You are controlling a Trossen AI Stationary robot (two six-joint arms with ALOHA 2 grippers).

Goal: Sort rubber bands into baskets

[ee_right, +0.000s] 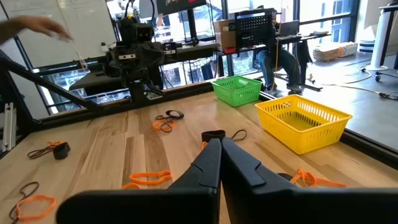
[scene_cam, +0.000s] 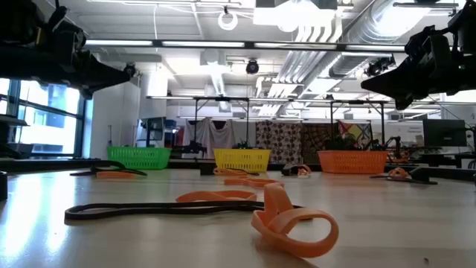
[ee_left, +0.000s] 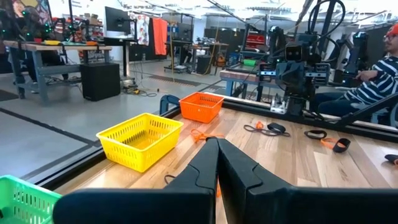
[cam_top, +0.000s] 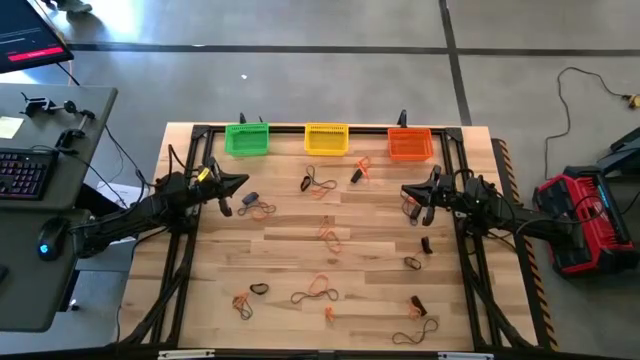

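Many rubber bands lie loose on the wooden table, among them an orange one (cam_top: 328,235), a dark one (cam_top: 258,289) and an orange loop (scene_cam: 294,223) close to the low camera. Along the far edge stand the green basket (cam_top: 246,138), the yellow basket (cam_top: 326,139) and the orange basket (cam_top: 410,144). My left gripper (cam_top: 243,181) is shut and held level above the table's left side, pointing inward. My right gripper (cam_top: 405,190) is shut and level above the right side, facing it. Neither holds anything; the fingers (ee_left: 217,155) (ee_right: 219,149) meet.
Black frame rails (cam_top: 180,250) run along the table's left and right sides. A desk with a keyboard (cam_top: 22,172) stands to the left, and a red device (cam_top: 585,215) sits on the floor to the right. A seated person (ee_left: 373,74) shows beyond the table.
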